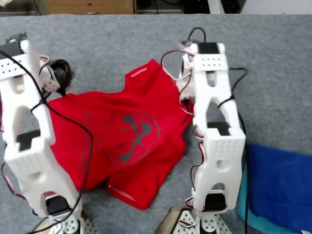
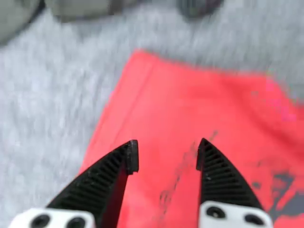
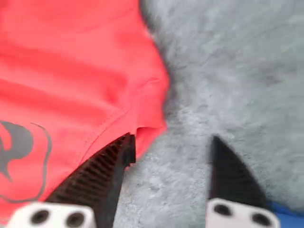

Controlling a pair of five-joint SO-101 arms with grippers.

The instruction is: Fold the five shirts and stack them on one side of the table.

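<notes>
Red shirt [image 1: 126, 141] with a dark print, face up and rumpled on the grey table [image 1: 273, 73], between the 2 arms, collar toward the right arm, lower part creased. Left claw [image 2: 166, 156] open, both black fingers [image 2: 111, 173] spread wide over the red cloth, just inside a straight edge of the shirt. Right claw [image 3: 173, 147] likewise open, 1 finger over the shirt's edge, the other over bare grey table just beside it; contact with the cloth impossible to tell for either claw. Blue cloth [image 1: 278, 185] flat at the table's right side, well apart from the red shirt, on top of a teal cloth [image 1: 242, 197], near the right arm's base.
</notes>
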